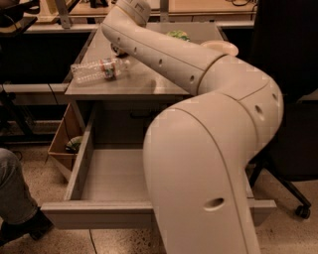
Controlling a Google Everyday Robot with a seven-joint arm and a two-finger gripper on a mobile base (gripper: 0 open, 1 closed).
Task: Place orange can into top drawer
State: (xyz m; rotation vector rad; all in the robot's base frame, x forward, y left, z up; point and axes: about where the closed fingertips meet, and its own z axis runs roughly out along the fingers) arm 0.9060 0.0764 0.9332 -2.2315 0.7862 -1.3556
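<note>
The top drawer (114, 209) is pulled wide open below the grey table (149, 87), and the part of its floor that shows is bare. Only an end of the orange can shows; my arm (164, 59) lies across the far left of the tabletop where it stands. My gripper is out of view: the arm reaches over the table to its far end, and its last visible link (130, 9) ends at the top edge of the view. The arm's big lower links (208, 163) hide the right half of the drawer.
A clear plastic bottle (99, 69) lies on its side on the table's left. A green item (178, 34) lies at the back. A cardboard box (62, 144) stands left of the drawer. A person's leg (12, 193) is at lower left, an office chair (290, 109) at right.
</note>
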